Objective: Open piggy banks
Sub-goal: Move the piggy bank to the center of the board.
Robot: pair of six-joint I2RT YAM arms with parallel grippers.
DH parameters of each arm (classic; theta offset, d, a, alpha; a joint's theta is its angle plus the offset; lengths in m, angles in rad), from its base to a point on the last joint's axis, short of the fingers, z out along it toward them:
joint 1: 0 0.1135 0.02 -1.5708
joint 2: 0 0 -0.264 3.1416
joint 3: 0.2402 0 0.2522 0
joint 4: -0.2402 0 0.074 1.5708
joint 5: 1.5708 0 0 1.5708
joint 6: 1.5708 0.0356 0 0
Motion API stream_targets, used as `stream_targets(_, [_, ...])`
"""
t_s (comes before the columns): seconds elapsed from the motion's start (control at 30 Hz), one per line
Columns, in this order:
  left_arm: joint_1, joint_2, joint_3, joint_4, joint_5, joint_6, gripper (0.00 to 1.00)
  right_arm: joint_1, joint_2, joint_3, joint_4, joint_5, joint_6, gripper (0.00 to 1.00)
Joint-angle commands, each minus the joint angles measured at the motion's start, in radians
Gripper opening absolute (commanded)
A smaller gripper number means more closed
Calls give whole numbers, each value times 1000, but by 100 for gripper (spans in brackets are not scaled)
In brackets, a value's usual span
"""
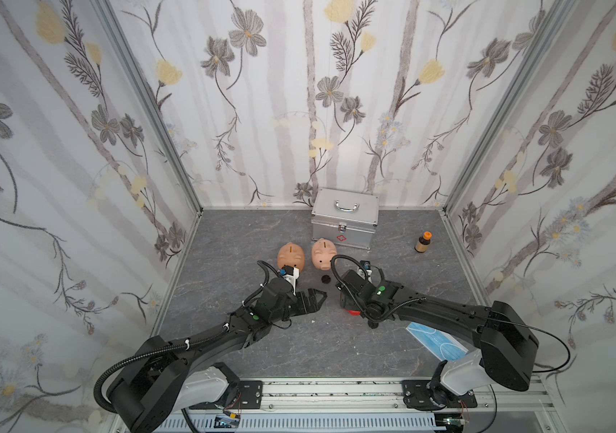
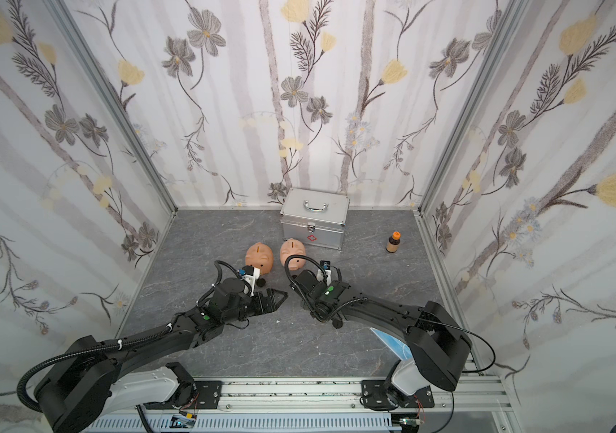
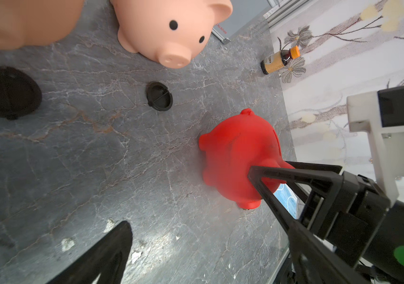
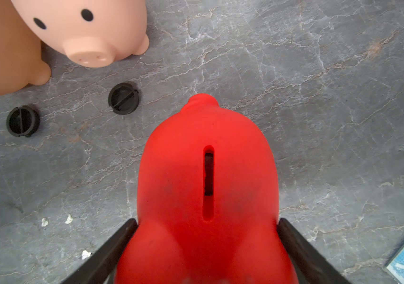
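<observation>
The red piggy bank (image 4: 178,177) lay closest to the right wrist camera and filled the lower middle of that view. Its coin slot faced up and its small tail pointed away from the wrist. It appeared to rest on the grey marbled table (image 1: 224,243), near the front and a little to the robot's right of the middle. In both top views the right wrist covered it almost fully, and only a red edge showed under the arm.

Two loose black plugs lay on the table beyond it, one (image 4: 123,98) near the tail and the other plug (image 4: 23,121) further aside. Behind them stood the two peach-pink piggy banks, the paler one (image 1: 324,255) just beside the darker one (image 1: 291,256), both in front of a silver case (image 1: 344,221). A small brown bottle (image 1: 423,242) stood well apart near the right wall, and a blue face mask (image 1: 437,343) lay partly under the right arm.

The right gripper (image 4: 207,222) had its fingers (image 4: 112,248) pressed on both flanks of the red pig at the head end, so it gripped it with jaws still wide. The left gripper (image 1: 317,298) stood fully open and empty, just beside the red pig but not touching it.
</observation>
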Motion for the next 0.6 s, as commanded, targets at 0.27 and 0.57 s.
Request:
stream_targets(0.27, [-31, 96, 103, -40, -131, 56, 100, -98, 89, 83, 13, 19, -166, 82])
stream_targets(0.57, [-32, 194, 180, -30, -119, 67, 100, -194, 161, 147, 68, 14, -301, 83])
